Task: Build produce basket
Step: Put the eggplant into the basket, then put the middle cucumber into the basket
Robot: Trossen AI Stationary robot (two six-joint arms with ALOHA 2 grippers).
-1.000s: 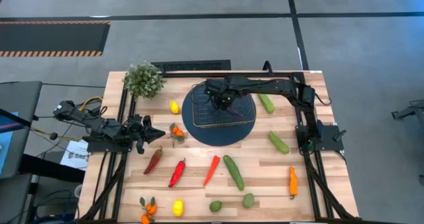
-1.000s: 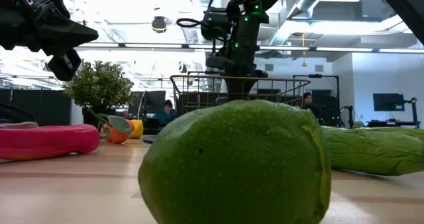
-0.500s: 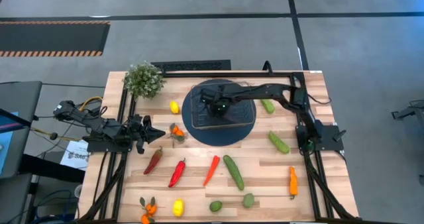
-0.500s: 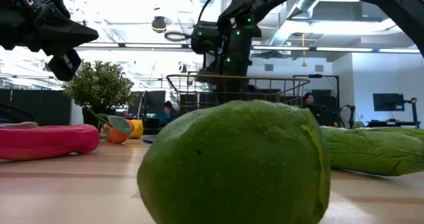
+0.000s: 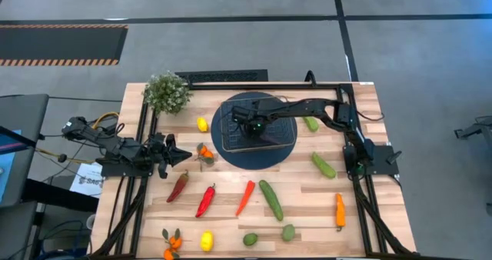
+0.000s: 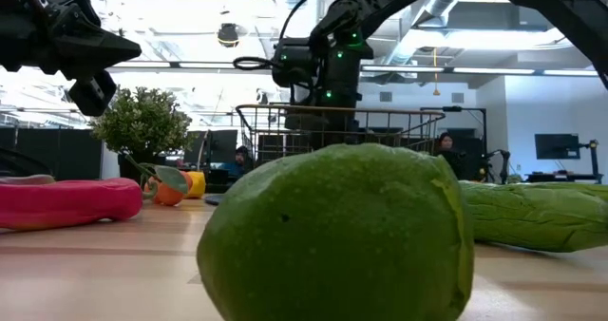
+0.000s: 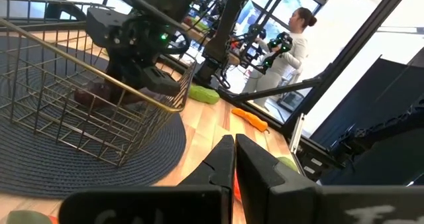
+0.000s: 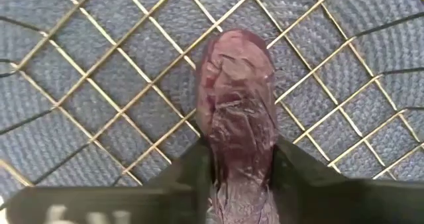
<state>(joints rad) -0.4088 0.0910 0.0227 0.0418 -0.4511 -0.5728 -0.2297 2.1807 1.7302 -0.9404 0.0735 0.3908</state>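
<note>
The wire basket (image 5: 286,134) stands on a dark blue round disc (image 5: 254,157) at the table's far middle. My right gripper (image 5: 252,125) reaches down into it, with a purple eggplant (image 8: 235,85) between its fingers. My left gripper (image 5: 181,158) hovers shut above the table's left side, level and touching nothing. Loose produce lies on the wood: red peppers (image 5: 205,201), an orange pepper (image 5: 244,197), cucumbers (image 5: 270,199), lemons (image 5: 202,124) and limes (image 5: 250,239). My right gripper has the eggplant between its two fingers (image 8: 189,174), one against each long side near one end (image 8: 238,164). The fingers come from above, pointing down into the basket. The eggplant's other end (image 8: 235,48) lies on the basket's wire floor.
A bushy potted plant (image 5: 167,91) stands at the far left corner. Tangerines (image 5: 171,243) and a lemon (image 5: 206,240) lie near the front edge, and an orange pepper (image 5: 340,211) at the right. Black frame rails (image 5: 361,198) run along both table sides.
My right gripper has sunk into the basket with the eggplant and shifted a little toward the table's near edge. The eggplant now rests on the basket floor.
</note>
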